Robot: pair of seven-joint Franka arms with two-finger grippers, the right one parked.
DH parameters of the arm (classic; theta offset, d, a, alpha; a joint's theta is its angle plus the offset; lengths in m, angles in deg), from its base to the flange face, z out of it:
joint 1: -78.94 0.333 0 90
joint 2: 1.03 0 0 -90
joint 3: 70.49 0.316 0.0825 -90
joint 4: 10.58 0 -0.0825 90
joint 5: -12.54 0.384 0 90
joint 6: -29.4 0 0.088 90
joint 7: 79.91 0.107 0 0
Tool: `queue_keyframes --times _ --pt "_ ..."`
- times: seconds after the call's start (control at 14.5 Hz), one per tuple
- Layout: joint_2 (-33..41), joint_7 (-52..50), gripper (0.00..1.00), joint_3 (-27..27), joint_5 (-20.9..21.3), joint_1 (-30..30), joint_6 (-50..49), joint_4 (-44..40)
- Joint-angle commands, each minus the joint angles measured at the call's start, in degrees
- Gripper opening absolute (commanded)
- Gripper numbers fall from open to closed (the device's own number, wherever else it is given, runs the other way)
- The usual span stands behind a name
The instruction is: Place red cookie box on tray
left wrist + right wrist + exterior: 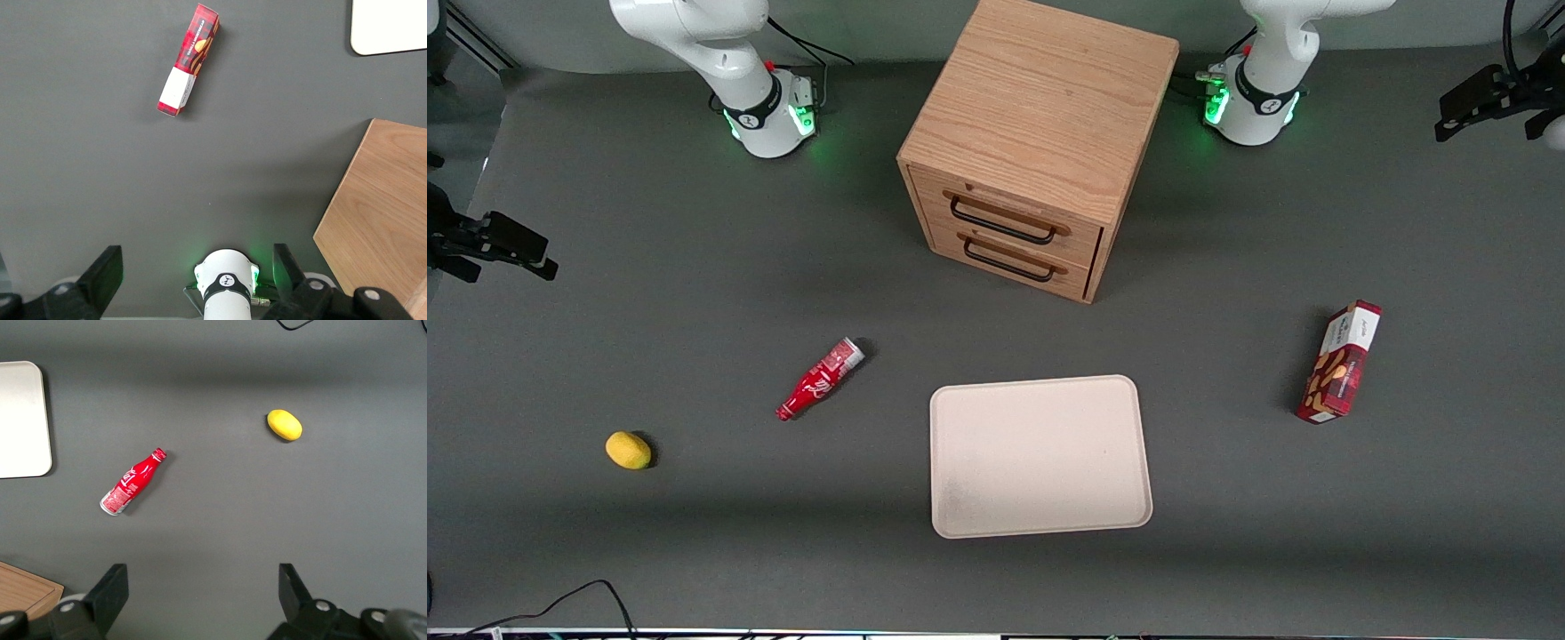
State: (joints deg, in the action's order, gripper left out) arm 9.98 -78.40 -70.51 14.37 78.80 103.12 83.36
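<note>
The red cookie box (1340, 362) lies flat on the grey table toward the working arm's end, apart from the tray, its white end panel pointing away from the front camera. The left wrist view shows the red cookie box (189, 59) on bare table too. The beige tray (1040, 455) sits near the middle of the table, nearer the front camera than the cabinet, with nothing on it. My gripper (1485, 98) hangs high at the working arm's end, farther from the front camera than the box. In the left wrist view the gripper (195, 248) is open and holds nothing.
A wooden two-drawer cabinet (1040, 133) stands between the two arm bases, its drawers shut. A small red bottle (820, 378) lies beside the tray toward the parked arm's end. A yellow fruit (628, 450) lies farther that way.
</note>
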Motion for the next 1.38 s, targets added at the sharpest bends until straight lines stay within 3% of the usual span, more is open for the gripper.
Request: queue_keyframes --times 0.0,0.69,0.9,1.31 --pt "-0.30 -0.55 1.00 -1.03 0.73 -0.04 -0.41 -0.78" --pt "-0.56 -1.34 1.00 -1.30 0.72 0.05 -0.42 -1.65" --pt "-3.27 0.42 1.00 -1.13 1.07 0.13 -0.68 -6.37" --pt "-9.24 14.72 1.00 5.36 1.16 0.13 0.89 -9.04"
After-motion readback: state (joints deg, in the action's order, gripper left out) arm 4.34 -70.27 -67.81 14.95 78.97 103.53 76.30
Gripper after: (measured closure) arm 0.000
